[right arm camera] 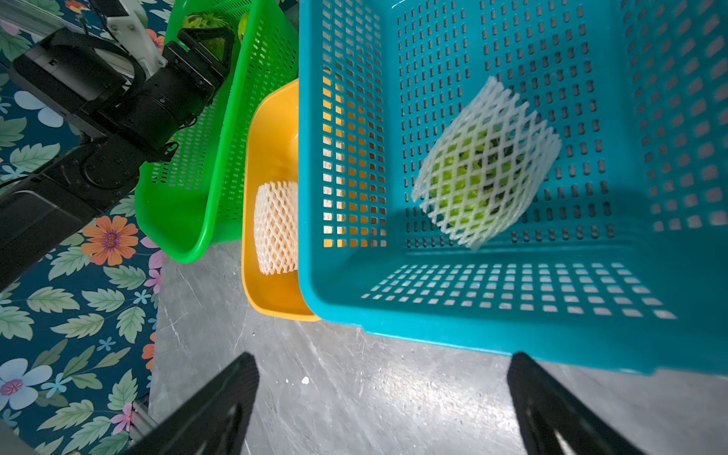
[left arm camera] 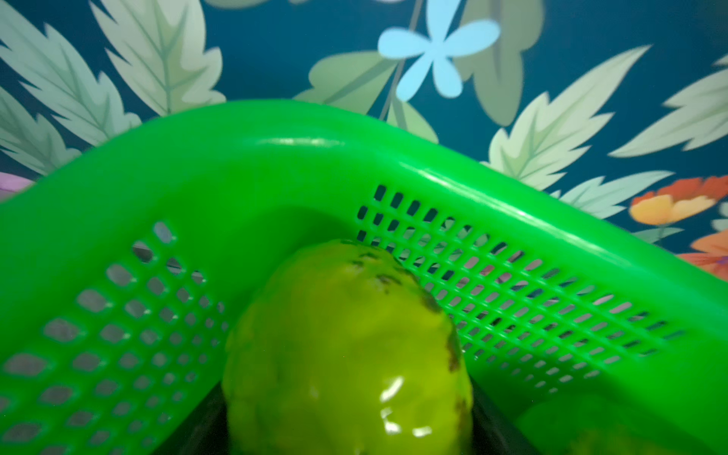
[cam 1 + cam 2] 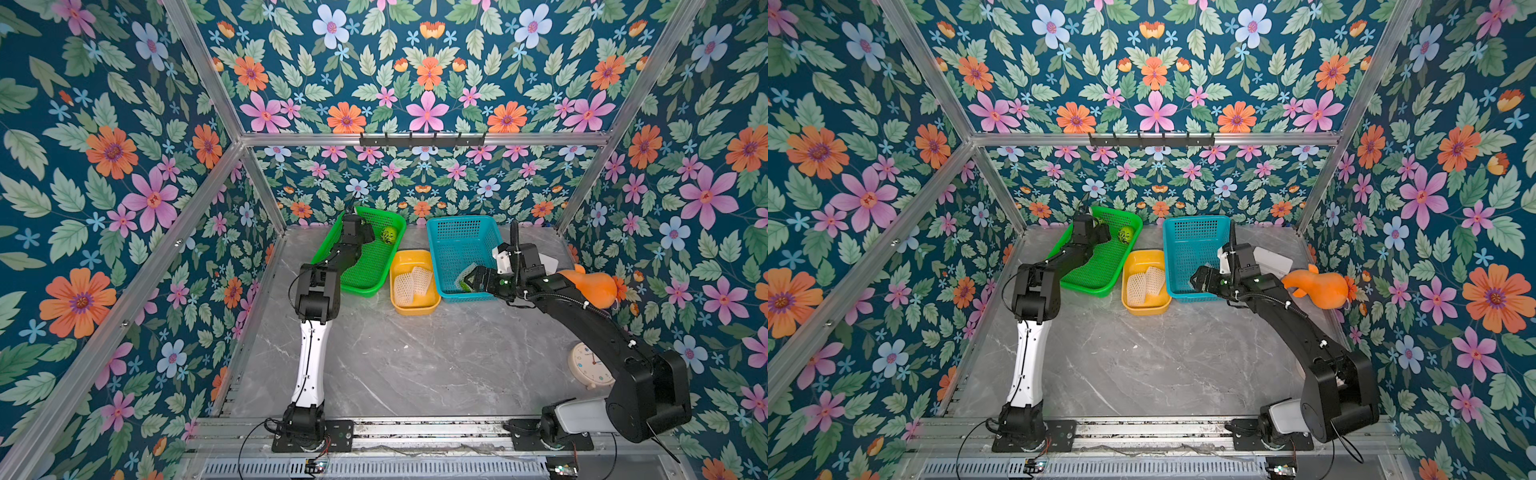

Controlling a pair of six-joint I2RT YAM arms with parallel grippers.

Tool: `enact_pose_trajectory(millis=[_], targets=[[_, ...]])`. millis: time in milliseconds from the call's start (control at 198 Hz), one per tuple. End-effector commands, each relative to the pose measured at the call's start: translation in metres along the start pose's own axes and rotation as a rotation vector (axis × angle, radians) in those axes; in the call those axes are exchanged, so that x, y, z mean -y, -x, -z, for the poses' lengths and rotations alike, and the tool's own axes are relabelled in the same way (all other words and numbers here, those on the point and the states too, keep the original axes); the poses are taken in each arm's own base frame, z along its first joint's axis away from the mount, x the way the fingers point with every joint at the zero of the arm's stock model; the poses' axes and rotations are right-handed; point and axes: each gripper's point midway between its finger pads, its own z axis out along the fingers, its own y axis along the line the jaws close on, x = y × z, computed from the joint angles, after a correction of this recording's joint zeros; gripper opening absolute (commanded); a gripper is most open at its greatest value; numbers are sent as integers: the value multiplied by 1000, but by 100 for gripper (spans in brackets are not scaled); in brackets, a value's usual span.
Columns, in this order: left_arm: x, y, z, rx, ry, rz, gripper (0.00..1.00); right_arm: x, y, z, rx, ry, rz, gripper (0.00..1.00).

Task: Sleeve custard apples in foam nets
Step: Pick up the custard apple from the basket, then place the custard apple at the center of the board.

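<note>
Custard apples lie in the left basket, foam nets in the middle tub, one netted custard apple in the right basket

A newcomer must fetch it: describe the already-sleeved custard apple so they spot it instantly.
Along the table's back stand three containers; take the blue basket, rightmost. The custard apple inside is the only fruit wrapped in a white foam net; those in the green basket are bare.

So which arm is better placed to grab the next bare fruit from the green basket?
Left. The left hand sits inside the green basket, straddling a custard apple. The right hand hangs open by the blue basket, farther from the bare fruit.
</note>
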Motion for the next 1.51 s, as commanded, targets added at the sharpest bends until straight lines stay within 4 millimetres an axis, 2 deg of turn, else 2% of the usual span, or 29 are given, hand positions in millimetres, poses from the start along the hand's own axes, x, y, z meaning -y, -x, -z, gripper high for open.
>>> enact_pose_trajectory(millis=[0, 40, 212, 374, 550, 752, 929, 1222, 1388, 1510], targets=[[7, 21, 13, 64, -25, -3, 63, -1, 0, -2, -3, 9, 6, 99], [8, 24, 17, 69, -31, -4, 61, -2, 0, -2, -4, 14, 8, 99], [11, 31, 28, 74, -45, 5, 62, -3, -1, -2, -8, 20, 6, 99], [12, 31, 47, 66, -62, 42, 62, -5, -2, 0, -4, 33, 2, 99], [21, 46, 98, 95, -118, 101, 62, -9, -3, 6, 12, 57, 0, 99], [42, 41, 161, 58, -198, 135, 61, -14, -7, 12, 15, 84, -5, 99], [74, 14, 225, -18, -317, 151, 61, -12, -15, 19, 30, 96, -28, 99], [136, -49, 329, -165, -544, 88, 63, 1, -28, 31, 55, 60, -105, 99], [155, -96, 376, -259, -632, 42, 63, 12, -33, 42, 101, 22, -143, 99], [158, -132, 400, -293, -678, -6, 63, 12, -38, 46, 105, 29, -159, 99]])
